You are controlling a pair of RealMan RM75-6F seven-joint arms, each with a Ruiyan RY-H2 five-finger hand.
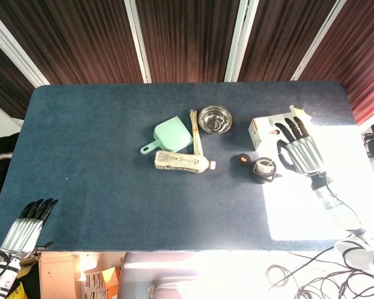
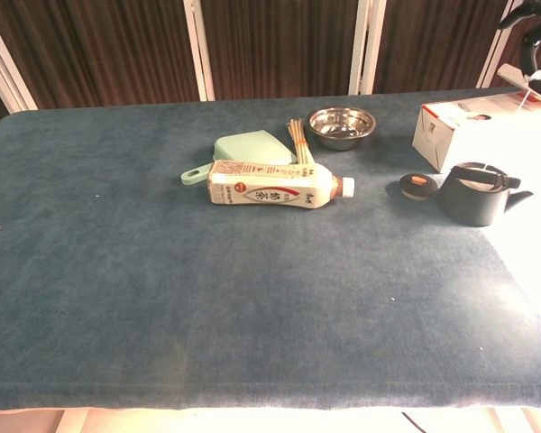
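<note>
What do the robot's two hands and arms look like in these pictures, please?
Both are alike: the right hand and the left hand each have a ribbed silver-metal back and black fingers. The right one sits on a slim silver-grey forearm. Black cables trail below it.

A long table (image 1: 100, 180) covered in dark blue-grey felt-like cloth fills the room's centre, its corners rounded. Behind its far edge hangs a wall of dark brown vertical slats (image 1: 187, 37), broken by pale white uprights (image 1: 137, 40) that lean at slight angles in the head view. Hard sunlight falls across the table's right end, bleaching a broad patch of the cloth (image 1: 318, 205) almost white. Below the near edge lie tangled black cables (image 1: 299, 277) on a bright floor, and at the lower left an open cardboard box (image 1: 81, 274).
</note>
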